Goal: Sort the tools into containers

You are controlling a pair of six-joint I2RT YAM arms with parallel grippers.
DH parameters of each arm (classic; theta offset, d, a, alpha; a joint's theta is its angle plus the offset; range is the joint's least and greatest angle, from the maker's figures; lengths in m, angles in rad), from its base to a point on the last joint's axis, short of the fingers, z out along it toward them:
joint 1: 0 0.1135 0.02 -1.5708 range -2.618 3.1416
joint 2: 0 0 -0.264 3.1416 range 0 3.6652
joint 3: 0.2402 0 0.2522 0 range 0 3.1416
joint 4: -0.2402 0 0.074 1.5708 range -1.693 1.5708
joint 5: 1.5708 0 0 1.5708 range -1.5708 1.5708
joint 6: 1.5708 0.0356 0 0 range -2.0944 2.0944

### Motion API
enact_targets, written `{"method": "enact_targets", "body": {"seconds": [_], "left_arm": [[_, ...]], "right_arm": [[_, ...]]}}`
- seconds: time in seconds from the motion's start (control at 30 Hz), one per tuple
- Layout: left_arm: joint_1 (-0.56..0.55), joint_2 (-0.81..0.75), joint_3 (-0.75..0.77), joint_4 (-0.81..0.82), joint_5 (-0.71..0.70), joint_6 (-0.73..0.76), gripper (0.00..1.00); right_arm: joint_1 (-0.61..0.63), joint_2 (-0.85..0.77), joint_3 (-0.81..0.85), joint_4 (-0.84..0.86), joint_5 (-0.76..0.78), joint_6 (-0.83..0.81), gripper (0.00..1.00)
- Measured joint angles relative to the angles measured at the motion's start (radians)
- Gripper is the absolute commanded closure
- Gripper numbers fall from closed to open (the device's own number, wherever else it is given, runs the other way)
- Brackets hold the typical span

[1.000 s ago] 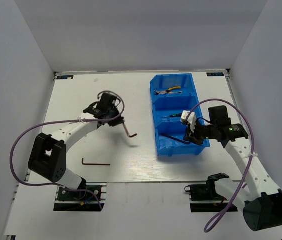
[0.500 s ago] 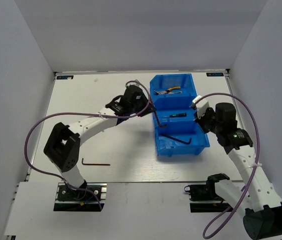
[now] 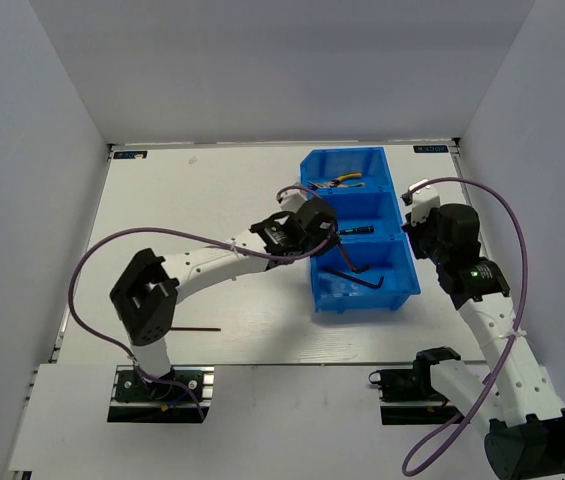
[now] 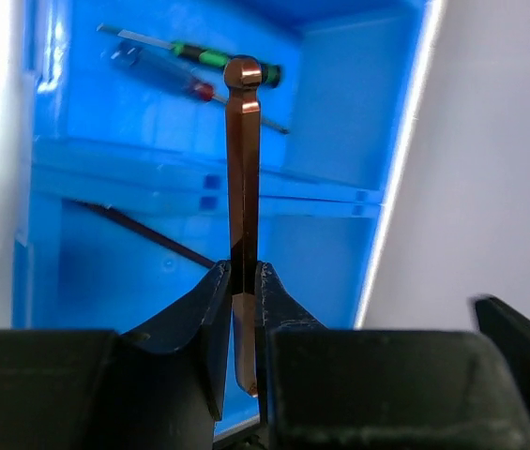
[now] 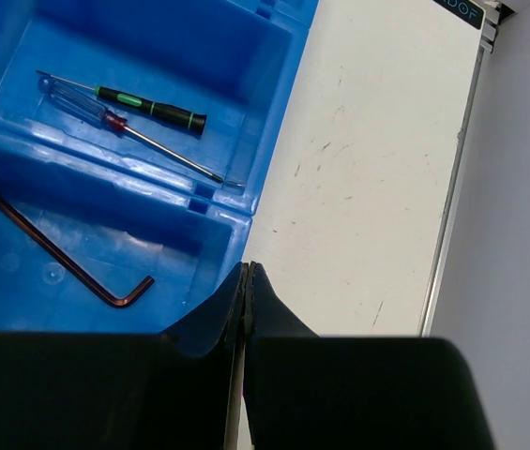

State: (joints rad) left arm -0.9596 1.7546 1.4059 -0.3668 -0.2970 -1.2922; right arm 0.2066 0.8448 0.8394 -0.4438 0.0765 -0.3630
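Top view: seeing left gripper (image 3: 329, 238) clamped on dark brown L-shaped hex key (image 3: 345, 257) over left wall of bright blue three-compartment plastic bin (image 3: 362, 300). Spotting second hex key (image 3: 192, 325) by tabletop's near edge, left.

Left wrist: seeing held key upright between fingers.

Right wrist: seeing right gripper (image 5: 246, 274) closed, empty, over bin's right wall. Noting third hex key (image 5: 58, 246) in near compartment, red-blue thin screwdriver (image 5: 114, 122) and green-black thin screwdriver (image 5: 152, 106) in middle.

The left arm (image 3: 147, 300) hides one end of the hex key (image 3: 202, 328) on the table (image 3: 162, 200) (pliers (image 3: 342, 181) too small to count).
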Motion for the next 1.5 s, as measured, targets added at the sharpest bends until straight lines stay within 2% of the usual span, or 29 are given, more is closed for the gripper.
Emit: {"method": "enact_targets", "body": {"seconds": [0.23,0.3,0.33,0.43,0.53,0.6,0.7,0.73,0.8,0.83,0.9,0.93,0.97,1.03,1.07,1.1,1.2,1.3,1.4,1.5], "left_arm": [[-0.070,0.161,0.134,-0.106,-0.096,-0.060,0.99],[-0.085,0.190,0.163,-0.121,-0.114,-0.064,0.84],[-0.091,0.202,0.175,-0.131,-0.118,-0.067,0.68],[-0.108,0.216,0.199,-0.157,-0.125,-0.071,0.42],[-0.118,0.215,0.219,-0.165,-0.133,-0.067,0.31],[-0.123,0.211,0.224,-0.169,-0.138,-0.058,0.30],[-0.129,0.192,0.224,-0.196,-0.159,-0.038,0.40],[-0.129,0.179,0.224,-0.212,-0.169,-0.025,0.59],[-0.129,0.135,0.218,-0.256,-0.188,-0.011,0.91],[-0.127,0.101,0.206,-0.284,-0.194,-0.003,1.00],[-0.119,-0.009,0.135,-0.351,-0.203,-0.004,1.00],[-0.113,-0.083,0.079,-0.402,-0.210,-0.019,1.00],[-0.104,-0.165,0.014,-0.452,-0.217,-0.046,0.94],[-0.080,-0.334,-0.121,-0.550,-0.219,-0.106,0.68],[-0.068,-0.425,-0.196,-0.606,-0.217,-0.143,0.45],[-0.052,-0.514,-0.271,-0.662,-0.214,-0.190,0.40],[-0.032,-0.735,-0.489,-0.814,-0.182,-0.338,0.30],[-0.031,-0.877,-0.642,-0.926,-0.137,-0.465,0.28],[-0.025,-0.912,-0.700,-0.970,-0.105,-0.550,0.26],[-0.017,-0.847,-0.708,-0.977,-0.098,-0.609,0.24]], "right_arm": [[-0.004,-0.022,0.000,-0.003,-0.001,0.016,1.00],[-0.004,-0.032,0.000,-0.007,-0.001,0.015,1.00],[-0.004,-0.038,0.000,-0.011,-0.002,0.015,1.00],[-0.005,-0.050,0.000,-0.022,-0.005,0.015,1.00],[-0.005,-0.053,0.000,-0.029,-0.013,0.016,1.00],[-0.004,-0.053,0.000,-0.030,-0.025,0.016,1.00],[-0.005,-0.052,0.000,-0.034,-0.069,0.015,0.91],[-0.005,-0.050,0.001,-0.040,-0.098,0.013,0.82],[-0.005,-0.038,0.008,-0.075,-0.170,-0.005,0.75],[-0.005,-0.027,0.016,-0.101,-0.222,-0.018,0.73],[-0.004,0.015,0.035,-0.164,-0.333,-0.052,0.76],[-0.003,0.042,0.052,-0.196,-0.392,-0.069,0.86],[-0.002,0.079,0.067,-0.216,-0.446,-0.082,0.90],[0.002,0.156,0.095,-0.243,-0.532,-0.094,0.94],[0.005,0.195,0.104,-0.248,-0.566,-0.095,0.94],[0.011,0.231,0.117,-0.257,-0.601,-0.097,0.96],[0.045,0.314,0.149,-0.259,-0.664,-0.101,0.94],[0.111,0.373,0.183,-0.256,-0.696,-0.106,0.93],[0.172,0.419,0.217,-0.244,-0.710,-0.096,0.93],[0.201,0.441,0.234,-0.232,-0.708,-0.086,0.93]]}}
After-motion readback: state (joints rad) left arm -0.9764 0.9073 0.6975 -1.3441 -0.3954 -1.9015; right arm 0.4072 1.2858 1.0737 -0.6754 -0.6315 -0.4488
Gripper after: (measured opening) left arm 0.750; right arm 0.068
